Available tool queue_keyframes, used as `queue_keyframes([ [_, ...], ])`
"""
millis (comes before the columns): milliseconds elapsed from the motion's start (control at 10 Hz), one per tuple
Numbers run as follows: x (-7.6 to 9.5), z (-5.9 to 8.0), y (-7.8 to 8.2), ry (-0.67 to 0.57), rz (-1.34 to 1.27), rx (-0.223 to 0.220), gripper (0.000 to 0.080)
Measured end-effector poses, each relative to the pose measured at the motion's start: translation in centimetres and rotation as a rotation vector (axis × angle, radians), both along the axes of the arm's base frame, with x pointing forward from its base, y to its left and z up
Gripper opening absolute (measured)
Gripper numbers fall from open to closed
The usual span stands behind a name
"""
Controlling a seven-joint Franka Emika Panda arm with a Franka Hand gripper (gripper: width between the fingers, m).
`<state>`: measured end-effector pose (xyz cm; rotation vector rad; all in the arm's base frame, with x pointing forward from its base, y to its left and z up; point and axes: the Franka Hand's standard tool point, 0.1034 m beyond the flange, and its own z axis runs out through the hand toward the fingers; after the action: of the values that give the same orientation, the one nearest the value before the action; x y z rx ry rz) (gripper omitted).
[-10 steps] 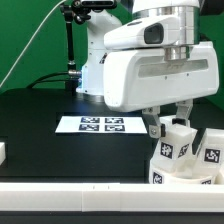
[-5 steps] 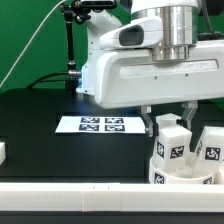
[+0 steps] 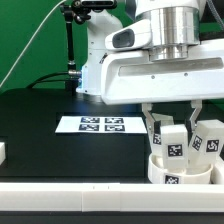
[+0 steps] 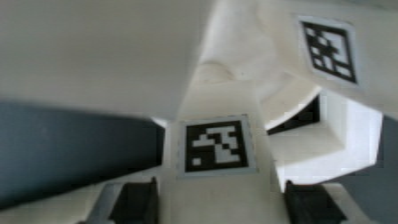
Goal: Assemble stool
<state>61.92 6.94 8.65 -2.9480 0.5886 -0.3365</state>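
Note:
The white stool seat (image 3: 182, 173) lies at the exterior view's lower right, with tagged white legs standing up from it. My gripper (image 3: 170, 128) is shut on one upright leg (image 3: 174, 141), a finger on each side of it. A second leg (image 3: 206, 138) stands tilted just to the exterior view's right of the held one. In the wrist view the held leg (image 4: 217, 140) fills the space between my gripper's (image 4: 219, 205) dark pads (image 4: 130, 202), its tag facing the camera. Another tagged white part (image 4: 324, 45) lies beyond it.
The marker board (image 3: 100, 124) lies flat on the black table behind the seat. A long white rail (image 3: 70, 193) runs along the front edge. A small white piece (image 3: 2, 152) sits at the exterior view's left edge. The arm's base (image 3: 92, 62) stands at the back.
The gripper body has shifted a little to the exterior view's right while holding the leg. The neighbouring leg now sits higher and closer to the held one.

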Motion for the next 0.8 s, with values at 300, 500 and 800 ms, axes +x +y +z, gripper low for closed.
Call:
queue_keyframes([
  [300,-0.1,0.0,1.3,0.022,-0.298,0.092,0.034],
  [500,-0.3,-0.1,2.2,0.038,-0.442,0.131,0.0341],
  [800,-0.3,-0.1,2.6,0.06,-0.643,0.208,0.0341],
])
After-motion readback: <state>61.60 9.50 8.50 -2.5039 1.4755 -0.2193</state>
